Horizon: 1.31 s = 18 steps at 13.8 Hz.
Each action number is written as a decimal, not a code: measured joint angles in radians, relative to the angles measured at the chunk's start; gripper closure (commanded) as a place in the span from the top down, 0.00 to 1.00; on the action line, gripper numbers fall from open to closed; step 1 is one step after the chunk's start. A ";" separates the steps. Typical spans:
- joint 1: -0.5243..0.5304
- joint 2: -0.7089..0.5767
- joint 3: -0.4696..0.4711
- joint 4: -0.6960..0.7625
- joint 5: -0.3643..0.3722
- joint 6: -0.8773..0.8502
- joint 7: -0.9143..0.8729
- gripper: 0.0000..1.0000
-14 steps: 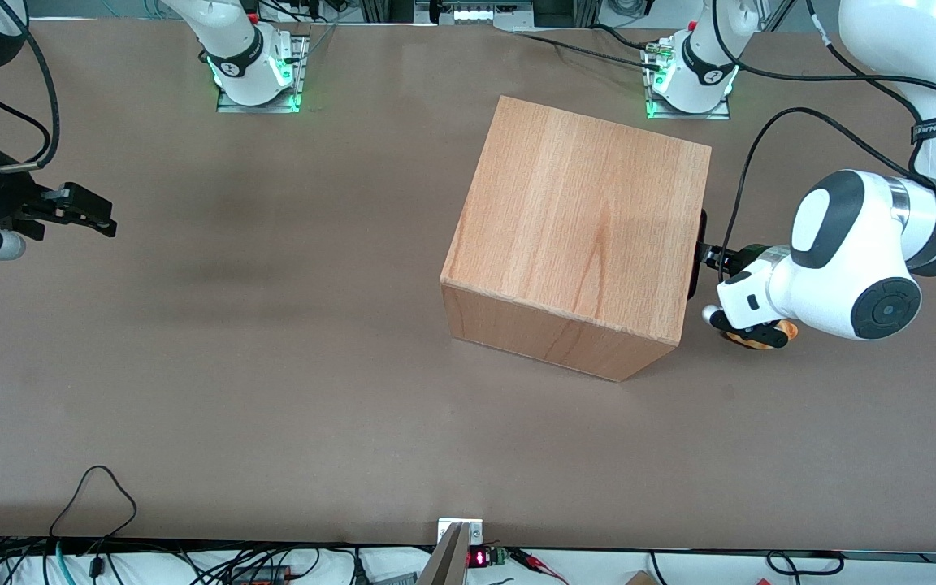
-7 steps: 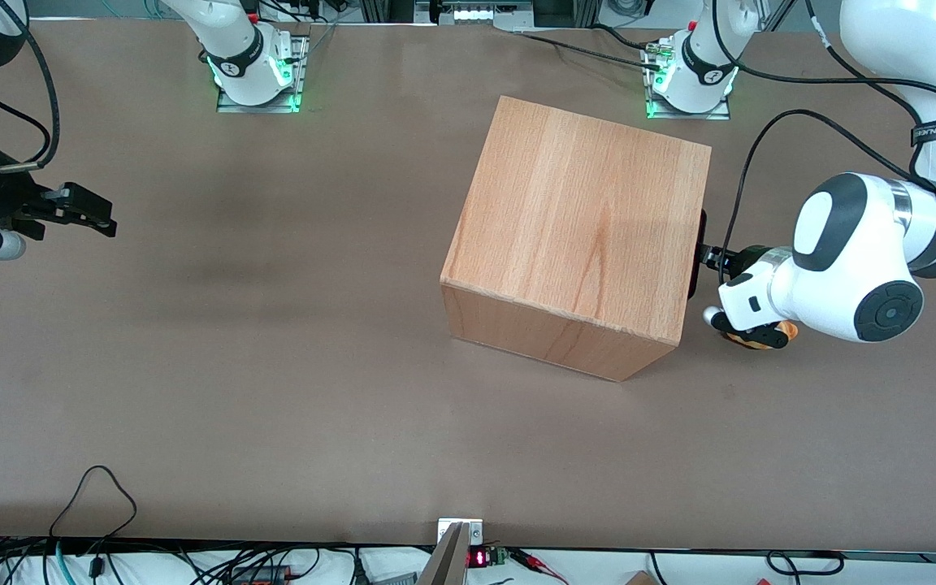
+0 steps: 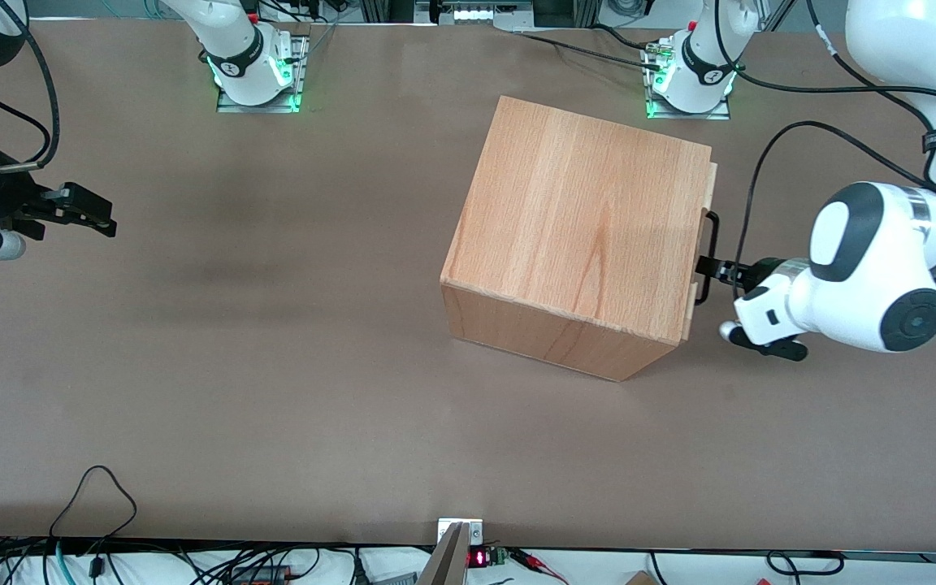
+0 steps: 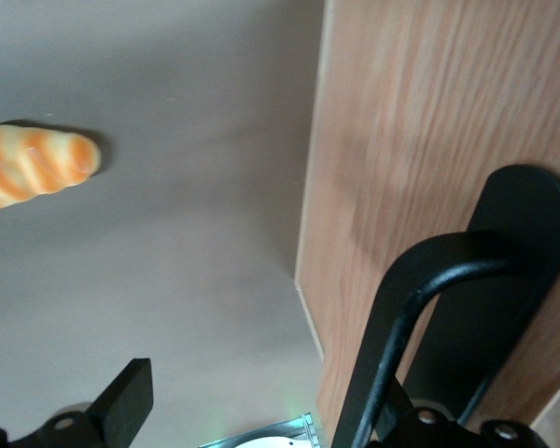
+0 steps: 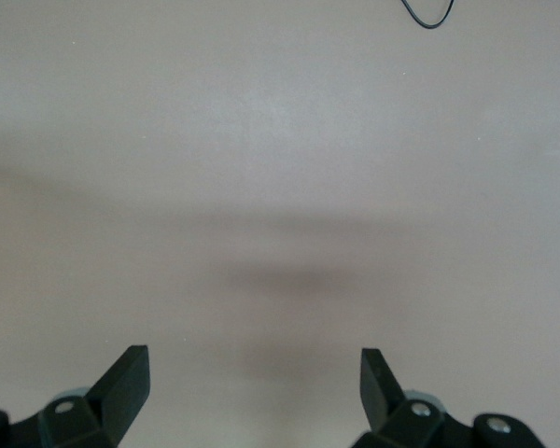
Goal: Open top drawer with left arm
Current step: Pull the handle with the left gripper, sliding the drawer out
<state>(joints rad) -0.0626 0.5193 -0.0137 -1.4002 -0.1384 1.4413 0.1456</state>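
Gripper (image 3: 716, 270) hooked at black handle (image 3: 707, 257) of top drawer (image 3: 705, 236), fingers open, drawer barely proud of cabinet (image 3: 578, 236) toward working arm's end of worktop (image 3: 273, 366); likely stiff, light, best pulled straight by handle middle.

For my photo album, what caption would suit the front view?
The left arm, its gripper on the black handle, with the top drawer slightly out of the wooden cabinet.
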 measured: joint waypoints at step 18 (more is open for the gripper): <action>0.193 0.018 0.028 0.018 -0.014 0.075 0.077 1.00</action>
<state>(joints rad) 0.1304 0.5375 0.0143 -1.3817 -0.1527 1.5160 0.2228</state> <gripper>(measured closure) 0.000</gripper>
